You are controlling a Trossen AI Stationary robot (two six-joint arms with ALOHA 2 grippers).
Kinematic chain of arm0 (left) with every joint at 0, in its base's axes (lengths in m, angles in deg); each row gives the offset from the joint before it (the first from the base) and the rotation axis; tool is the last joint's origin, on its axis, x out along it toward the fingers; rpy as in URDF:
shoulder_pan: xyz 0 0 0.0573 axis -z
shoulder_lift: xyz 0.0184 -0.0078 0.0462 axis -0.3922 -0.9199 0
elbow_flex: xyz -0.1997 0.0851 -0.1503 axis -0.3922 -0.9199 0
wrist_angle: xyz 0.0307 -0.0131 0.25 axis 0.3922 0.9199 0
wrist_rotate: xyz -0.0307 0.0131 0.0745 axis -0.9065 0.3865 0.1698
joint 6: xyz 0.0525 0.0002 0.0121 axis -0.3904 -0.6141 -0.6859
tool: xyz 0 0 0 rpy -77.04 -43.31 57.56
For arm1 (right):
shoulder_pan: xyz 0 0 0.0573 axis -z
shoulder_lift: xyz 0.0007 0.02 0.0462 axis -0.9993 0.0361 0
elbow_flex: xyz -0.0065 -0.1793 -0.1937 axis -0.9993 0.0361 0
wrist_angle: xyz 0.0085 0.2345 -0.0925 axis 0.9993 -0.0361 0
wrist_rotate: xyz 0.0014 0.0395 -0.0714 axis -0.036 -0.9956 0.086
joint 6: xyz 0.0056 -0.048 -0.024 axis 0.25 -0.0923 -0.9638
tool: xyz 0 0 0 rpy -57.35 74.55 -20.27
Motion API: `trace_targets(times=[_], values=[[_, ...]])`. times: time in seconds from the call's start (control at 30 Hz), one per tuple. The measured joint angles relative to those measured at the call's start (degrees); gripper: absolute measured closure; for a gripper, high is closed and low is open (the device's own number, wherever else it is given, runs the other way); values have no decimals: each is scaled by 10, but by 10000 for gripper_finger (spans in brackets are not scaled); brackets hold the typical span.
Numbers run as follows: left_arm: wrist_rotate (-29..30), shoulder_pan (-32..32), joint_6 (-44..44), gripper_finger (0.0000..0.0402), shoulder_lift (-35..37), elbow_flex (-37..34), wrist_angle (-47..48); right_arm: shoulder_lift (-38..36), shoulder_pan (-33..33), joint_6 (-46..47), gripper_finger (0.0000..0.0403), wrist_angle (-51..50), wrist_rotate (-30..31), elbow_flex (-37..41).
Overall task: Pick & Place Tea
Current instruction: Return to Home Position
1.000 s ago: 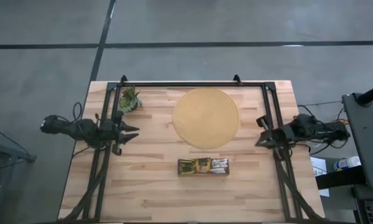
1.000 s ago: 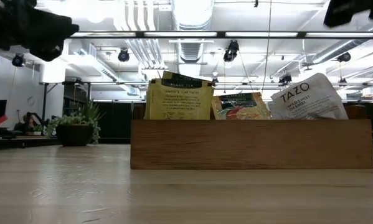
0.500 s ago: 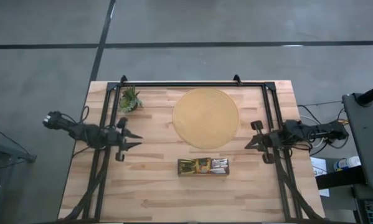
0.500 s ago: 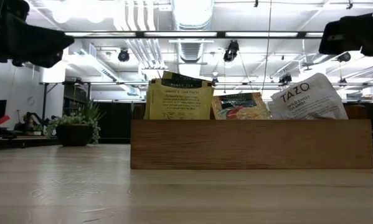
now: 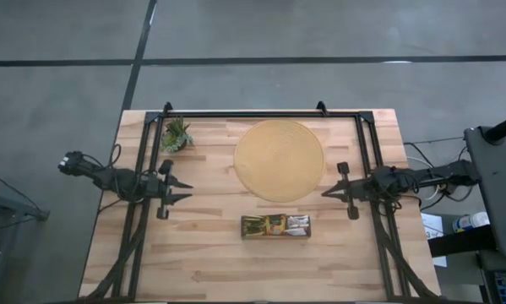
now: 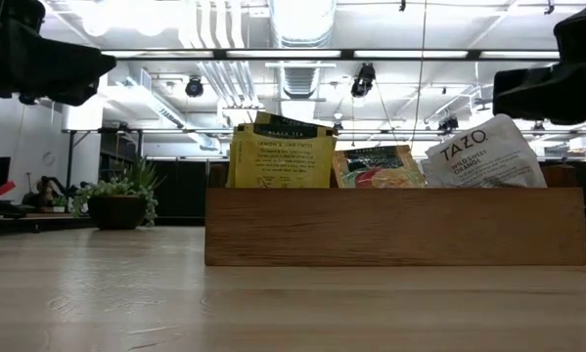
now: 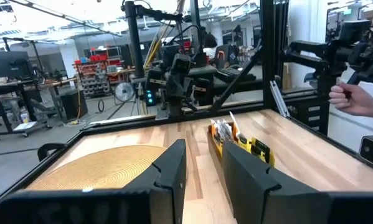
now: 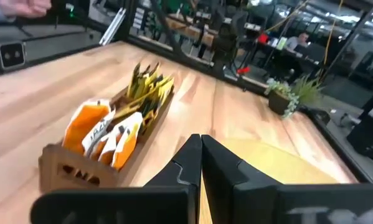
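The tea is a row of small paper sachets standing upright in a brown wooden tray on the table's near middle. Yellow sachets fill one end, and orange-and-white ones the other. My left gripper hovers open at the table's left side, pointing level toward the middle. Its fingers are empty. My right gripper hovers shut at the right side, pointing level at the round mat's near right edge. Both are clear of the tray.
A tan round mat lies flat just beyond the tray. A small green plant in a pot stands at the far left. A black frame runs along the far edge and both sides. A person's hand shows beyond the table.
My right gripper has sunk and gone toward the table's middle, tipping to near level, still shut. My left gripper has sunk a little and rolled slightly, then kept still, with its fingers as wide apart as before. The tray and sachets have not moved.
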Motion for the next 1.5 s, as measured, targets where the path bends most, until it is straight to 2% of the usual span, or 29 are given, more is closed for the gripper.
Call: trace_targets(times=[0.37,0.57,0.7,0.77,0.87,1.0,1.13,1.5], values=[[0,0,4,303,-51,0,2,84,0,-16,394,0,13,0],[29,0,46,303,-63,22,66,124,0,-38,394,-1,12,0],[28,0,55,303,-57,21,66,134,0,-38,394,1,12,0],[8,0,60,303,-52,19,59,134,0,-31,394,6,12,0],[-55,0,55,303,-43,-2,9,133,0,-16,394,31,11,0],[-113,0,71,303,-41,-2,6,132,0,-34,394,71,10,0],[-116,0,94,303,-47,-1,15,134,0,-68,394,69,10,0],[-116,0,101,303,-52,-1,4,134,0,-68,394,69,10,0]])
